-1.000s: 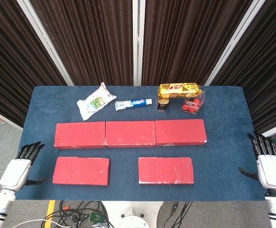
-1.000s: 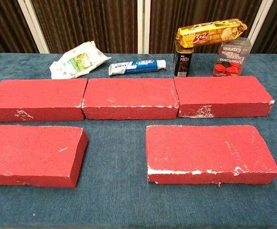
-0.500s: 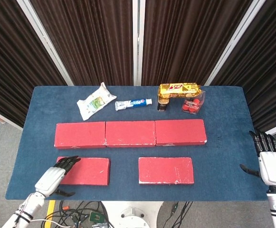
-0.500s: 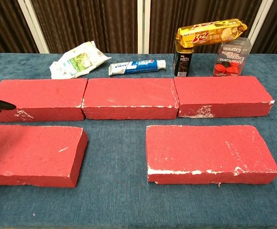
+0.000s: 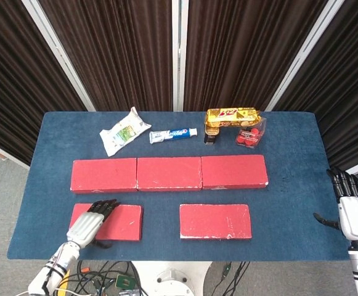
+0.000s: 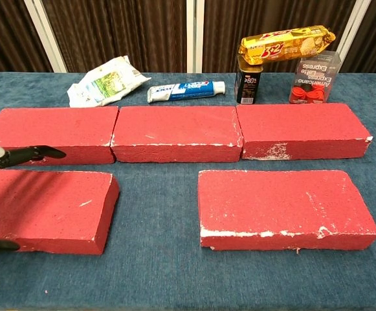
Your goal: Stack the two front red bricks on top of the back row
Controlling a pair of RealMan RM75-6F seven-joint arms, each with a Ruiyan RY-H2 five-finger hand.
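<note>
We see a blue cloth-covered counter [image 5: 289,160] carrying everything. Across its middle lies the back row of three flat red bricks [image 5: 169,173], set end to end and touching. In front of that row, apart from it and from each other, lie two more flat red bricks: the front left brick [image 5: 120,221] and the front right brick [image 5: 215,221].

Our left hand [image 5: 87,226] sits over the left part of the front left brick, fingers extended and pointing toward the back row; in the chest view its dark fingertips [image 6: 42,153] hang just above the brick's far edge, with the thumb low at the near edge. It grasps nothing, though we cannot tell whether it touches the brick. Our right hand [image 5: 354,213] is off the counter's right edge, fingers straight and released.

Along the far edge lie a white crumpled snack packet [image 5: 124,131], a blue-and-white toothpaste tube [image 5: 173,134], a golden biscuit pack [image 5: 231,115] resting on a small dark can [image 6: 247,83], and a clear box of red items [image 5: 250,134].
</note>
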